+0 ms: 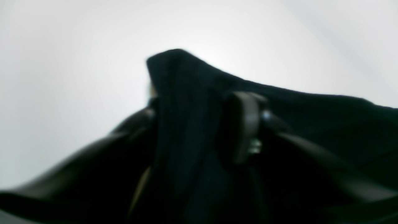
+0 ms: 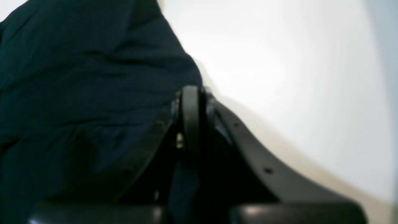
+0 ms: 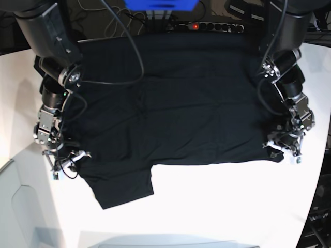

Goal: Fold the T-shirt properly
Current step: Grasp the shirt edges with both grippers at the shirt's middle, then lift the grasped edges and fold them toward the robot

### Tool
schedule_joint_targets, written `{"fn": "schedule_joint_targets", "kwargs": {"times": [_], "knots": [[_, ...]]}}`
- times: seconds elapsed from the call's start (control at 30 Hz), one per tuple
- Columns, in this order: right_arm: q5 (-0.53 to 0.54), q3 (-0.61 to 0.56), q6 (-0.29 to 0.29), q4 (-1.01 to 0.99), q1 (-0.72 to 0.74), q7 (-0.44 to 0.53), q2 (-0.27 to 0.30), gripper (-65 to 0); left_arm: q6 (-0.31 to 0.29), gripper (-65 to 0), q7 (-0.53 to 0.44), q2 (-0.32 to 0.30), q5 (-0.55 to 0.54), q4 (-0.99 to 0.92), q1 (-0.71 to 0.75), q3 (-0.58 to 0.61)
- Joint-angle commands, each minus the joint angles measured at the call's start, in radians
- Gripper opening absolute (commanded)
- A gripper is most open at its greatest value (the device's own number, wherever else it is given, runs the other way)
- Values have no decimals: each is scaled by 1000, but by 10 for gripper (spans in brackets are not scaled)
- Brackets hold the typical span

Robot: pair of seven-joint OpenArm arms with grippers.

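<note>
white counter point(image 3: 207, 206) is shown, with the black t-shirt point(image 3: 176, 103) spread plain side up, one sleeve toward the near edge. no fold is seen completed; all folding is judged outstanding. the right gripper point(image 2: 189, 102), jaws fully closed, pinches one edge; cloth lies between the left gripper point(image 1: 199, 109) jaws, partly closed.

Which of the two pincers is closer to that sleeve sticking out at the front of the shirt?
The right pincer is closer, at the T-shirt edge just beside the protruding sleeve. The left pincer is closing on the opposite edge, across the shirt.
</note>
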Motion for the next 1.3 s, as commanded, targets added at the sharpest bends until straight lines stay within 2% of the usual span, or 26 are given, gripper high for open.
{"fn": "schedule_joint_targets", "kwargs": {"times": [0.0,0.07,0.1,0.2,0.33,0.43,0.47,0.57,0.7,0.9,1.03,1.27], "knots": [[-49,-2,-5,-10,-7,-98,-6,-650,-5,-517,22,-11,7,5,-15,-1],[-49,-2,-5,-10,-7,-98,-6,-650,-5,-626,22,-11,7,5,-15,-1],[-49,0,-6,-10,-7,-98,-6,-650,-5,-650,22,-11,7,7,-15,-1],[-49,0,-6,-8,-7,-96,-6,-650,-5,-636,25,-11,7,15,-15,-1],[-49,1,-2,-2,-7,-90,-6,-650,-5,-649,32,-14,4,18,-17,-1],[-47,20,1,31,-7,-96,-11,-650,-5,-649,33,-6,4,81,-12,-3],[-47,38,3,59,-9,-96,-27,-650,-5,-649,35,-6,4,114,-9,-3],[-49,86,57,165,-39,-116,-60,-650,-5,-649,94,15,2,228,31,-3],[-49,89,131,331,-75,-159,-118,-650,-6,-649,168,40,1,375,65,-4],[-49,86,131,622,-153,-207,-196,-650,-6,-649,191,73,-1,529,145,-6],[-49,89,131,759,-193,-254,-210,-650,-6,-649,191,92,-2,622,215,-9],[-49,84,131,911,-309,-262,-227,-650,-18,-649,193,169,-2,753,290,-197]]}}
